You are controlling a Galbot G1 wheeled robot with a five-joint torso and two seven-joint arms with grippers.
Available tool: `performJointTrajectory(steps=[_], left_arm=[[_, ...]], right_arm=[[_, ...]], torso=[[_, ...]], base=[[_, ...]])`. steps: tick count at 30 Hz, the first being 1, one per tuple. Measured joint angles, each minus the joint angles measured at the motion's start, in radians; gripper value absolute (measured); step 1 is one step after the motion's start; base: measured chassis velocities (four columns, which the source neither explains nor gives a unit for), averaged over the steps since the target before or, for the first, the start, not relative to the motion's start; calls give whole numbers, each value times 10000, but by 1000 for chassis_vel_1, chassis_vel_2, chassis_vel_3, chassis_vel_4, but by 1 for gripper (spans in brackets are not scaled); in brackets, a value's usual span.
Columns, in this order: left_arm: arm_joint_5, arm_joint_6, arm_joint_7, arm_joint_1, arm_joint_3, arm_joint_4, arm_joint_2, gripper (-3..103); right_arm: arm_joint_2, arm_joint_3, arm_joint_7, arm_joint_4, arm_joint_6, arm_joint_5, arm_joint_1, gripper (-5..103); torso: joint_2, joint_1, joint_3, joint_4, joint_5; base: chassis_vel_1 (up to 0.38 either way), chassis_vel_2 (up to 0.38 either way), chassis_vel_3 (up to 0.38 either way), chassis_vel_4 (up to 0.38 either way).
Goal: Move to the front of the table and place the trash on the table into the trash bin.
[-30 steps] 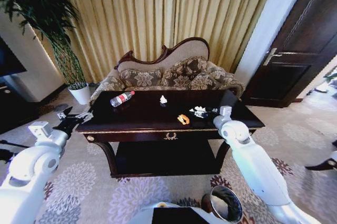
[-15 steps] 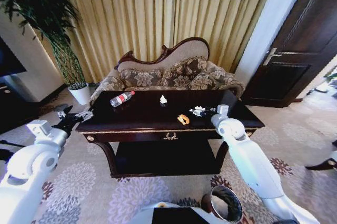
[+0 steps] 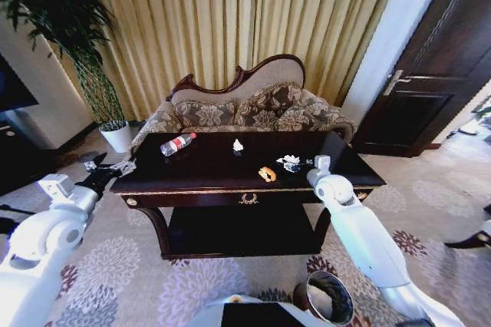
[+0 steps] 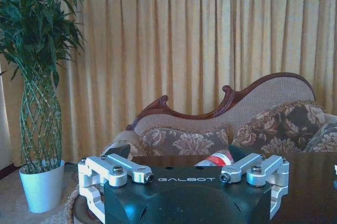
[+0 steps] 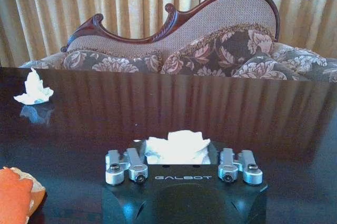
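Behind the table point(image 3: 230, 170), a sofa point(image 3: 245, 108); my right gripper point(image 5: 181, 153) is closing around paper point(image 5: 178, 146), left gripper point(image 3: 107, 170) wide open.

Living room: carved sofa point(image 3: 242, 108), curtains point(image 3: 230, 20), potted plant point(image 3: 69, 35).

The table point(image 3: 222, 170) is dark glossy wood with gold trim. On it lie a clear bottle point(image 3: 178, 143) with a red label, white paper point(image 3: 291, 161) and an orange scrap point(image 3: 266, 174). Behind the table stand a brown floral sofa point(image 3: 245, 112) and gold curtains point(image 3: 230, 20).
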Motion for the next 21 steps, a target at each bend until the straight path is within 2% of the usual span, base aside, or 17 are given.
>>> performJointTrajectory(steps=[1, 4, 5, 8, 9, 12, 13, 15, 17, 18, 21], left_arm=[[0, 0, 0, 0, 0, 0, 0, 100], [-2, -20, 4, 6, -53, -82, 11, 100], [-2, -20, 4, 6, -53, -82, 11, 100], [-7, -46, 8, 61, -107, -133, -4, 100], [-7, -46, 8, 61, -107, -133, -4, 100], [-26, -68, 9, 67, -160, -142, 13, 100], [-26, -68, 9, 67, -160, -142, 13, 100], [-52, -99, 9, 78, -202, -150, 46, 100], [-54, -109, 9, 83, -215, -150, 57, 100], [-56, -127, 10, 93, -231, -154, 67, 100], [-61, -136, 10, 100, -239, -162, 74, 100]], right_arm=[[0, 0, 0, 0, 0, 0, 0, 66], [24, 3, 0, -14, 128, -26, -60, 50], [24, 3, 0, -14, 128, -26, -60, 50], [33, 61, 0, 19, 184, -71, -168, 33], [33, 61, 0, 19, 184, -71, -168, 33], [58, 127, 0, 50, 242, -138, -254, 18], [58, 127, 0, 50, 242, -138, -254, 18], [81, 175, 0, 63, 345, -207, -325, 7], [93, 197, 0, 69, 379, -230, -344, 7], [110, 239, 0, 91, 412, -244, -365, 1], [117, 272, 0, 114, 446, -247, -380, 1]], torso=[[0, 0, 0, 0, 0], [0, 0, 0, 0, 0], [0, 0, 0, 0, 0], [0, 0, 0, 0, 0], [0, 0, 0, 0, 0], [0, 0, 0, 0, 0], [0, 0, 0, 0, 0], [0, 0, 0, -1, 0], [0, 0, 0, -1, 0], [0, 0, 0, -1, 0], [0, 0, 0, 0, 0]], base=[[0, 0, 0, 0], [0, 0, 0, 0], [0, 0, 0, 0], [0, 0, 0, 0], [0, 0, 0, 0], [0, 0, 0, 0], [0, 0, 0, 0], [0, 0, 0, 0], [0, 0, 0, 0], [0, 0, 0, 0], [0, 0, 0, 0]])
